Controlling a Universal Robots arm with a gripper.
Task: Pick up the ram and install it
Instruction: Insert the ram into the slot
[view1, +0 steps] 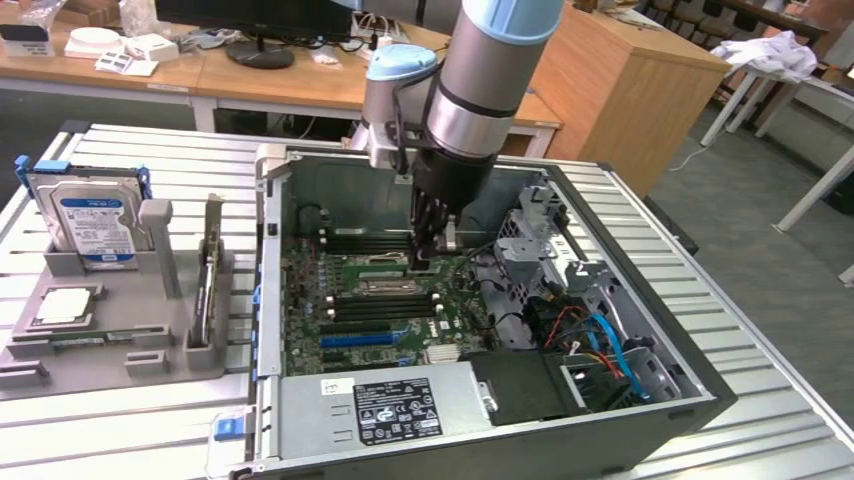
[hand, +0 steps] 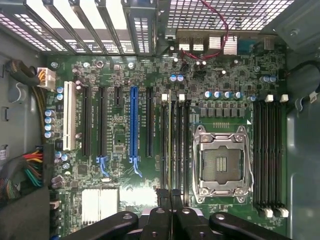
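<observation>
The ram (hand: 173, 145), a long thin greenish stick seen edge-on, lies along one of the black plastic memory slots just beside the square silver processor socket (hand: 221, 162). It runs from the fingertips toward the white latches at the slot's far end. Whether it is fully seated cannot be told.

The black tool (hand: 169, 194) is clenched, its fingertips nearly together directly over the near end of that slot. Whether they pinch the stick or only meet above it cannot be told.

The slots and socket sit on a green motherboard (hand: 120, 135), which also carries a long blue expansion slot (hand: 133, 125) among black ones. The board lies inside an open grey metal computer case (view1: 641, 430), with a silver power supply box (view1: 387, 405) at the case's near end.

The silver-and-blue robot arm (view1: 481, 90) reaches straight down into the case. The case rests on a ribbed metal table (view1: 160, 160). At the exterior view's left, a grey moulded tray (view1: 134, 340) holds a boxy silver-and-blue hard drive (view1: 87, 225) standing upright.
</observation>
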